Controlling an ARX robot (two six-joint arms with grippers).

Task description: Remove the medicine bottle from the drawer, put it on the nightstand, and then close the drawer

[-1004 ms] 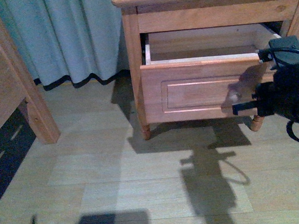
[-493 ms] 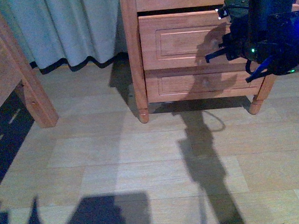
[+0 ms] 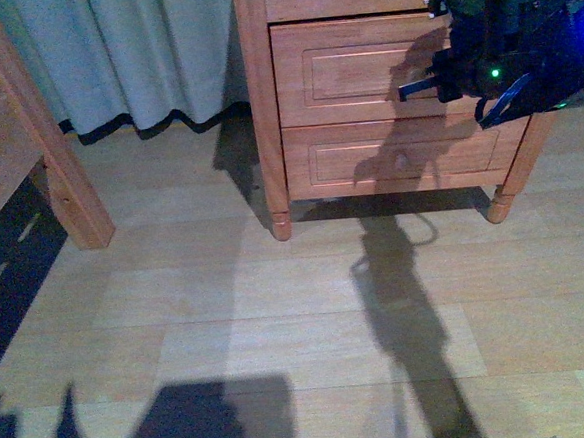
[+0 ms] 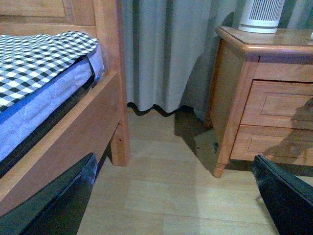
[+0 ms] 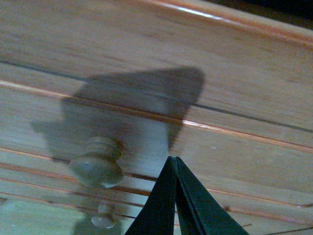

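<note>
right claw [image 5: 174,164] pinched together, tips at drawer [image 3: 361,64] front

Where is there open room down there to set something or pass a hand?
The wood floor lies bare between the bed frame, the curtain and the nightstand. It is crowded at the drawer, where the right arm's shut fingers sit beside the knob.

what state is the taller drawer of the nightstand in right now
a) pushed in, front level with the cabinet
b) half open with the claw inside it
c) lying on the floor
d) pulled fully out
a: in the front view the drawer sits level with the nightstand frame, no pale inside showing, and the right claw is shut at its front.
</note>
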